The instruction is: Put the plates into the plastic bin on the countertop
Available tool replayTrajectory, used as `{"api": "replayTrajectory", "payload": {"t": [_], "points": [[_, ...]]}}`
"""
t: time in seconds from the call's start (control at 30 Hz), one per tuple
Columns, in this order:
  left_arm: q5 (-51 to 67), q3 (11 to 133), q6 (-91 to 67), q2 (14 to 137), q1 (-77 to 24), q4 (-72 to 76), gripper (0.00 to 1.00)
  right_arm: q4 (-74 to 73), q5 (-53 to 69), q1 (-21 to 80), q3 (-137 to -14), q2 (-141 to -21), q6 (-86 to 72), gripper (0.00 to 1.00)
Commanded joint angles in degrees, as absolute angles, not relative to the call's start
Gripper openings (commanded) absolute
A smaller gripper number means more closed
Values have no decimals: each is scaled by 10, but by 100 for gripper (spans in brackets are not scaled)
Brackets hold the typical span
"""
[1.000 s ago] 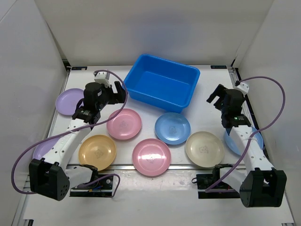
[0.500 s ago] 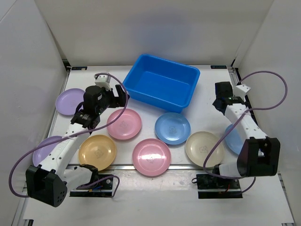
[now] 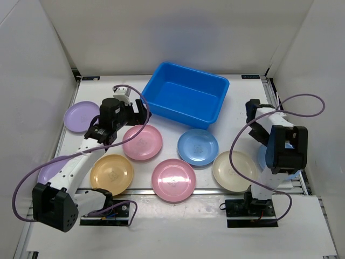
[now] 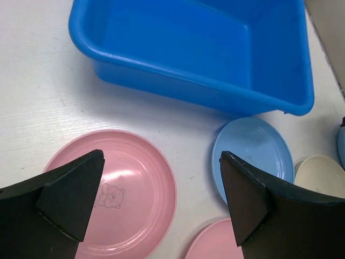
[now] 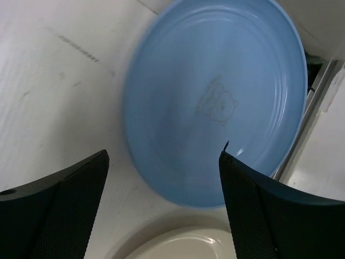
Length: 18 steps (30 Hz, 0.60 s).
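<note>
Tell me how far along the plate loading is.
Done: nothing; the bright blue rectangular plastic bin is empty. In hand: nothing; the left gripper hangs open over a round pink plastic plate, the right gripper open over a round light blue plastic plate. Left: all eight plates, lying on the flat white countertop.

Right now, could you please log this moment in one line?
bin empty | left gripper open near rear pink plate | right gripper open over far-right blue plate
</note>
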State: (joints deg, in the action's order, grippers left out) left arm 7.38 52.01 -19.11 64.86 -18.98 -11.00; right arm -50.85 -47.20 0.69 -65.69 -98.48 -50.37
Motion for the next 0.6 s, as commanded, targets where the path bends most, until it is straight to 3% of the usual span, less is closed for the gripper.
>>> {"api": "replayTrajectory", "payload": {"t": [0.0,0.2,0.4,0.57], "points": [[98,526,-189,670,-194,-123,99,-515,-444,-47,-644,-991,-521,85],[91,556,-187,703,-198,-158,99,-369,-359,-62,-594,-983,-442,83],[72,554,-189,703,-209,-155,99,-315,-318,-62,-597,-1011,-406,83],[60,562,-185,707,-210,-162,99,-330,-348,-64,-591,-1020,-450,66]]}}
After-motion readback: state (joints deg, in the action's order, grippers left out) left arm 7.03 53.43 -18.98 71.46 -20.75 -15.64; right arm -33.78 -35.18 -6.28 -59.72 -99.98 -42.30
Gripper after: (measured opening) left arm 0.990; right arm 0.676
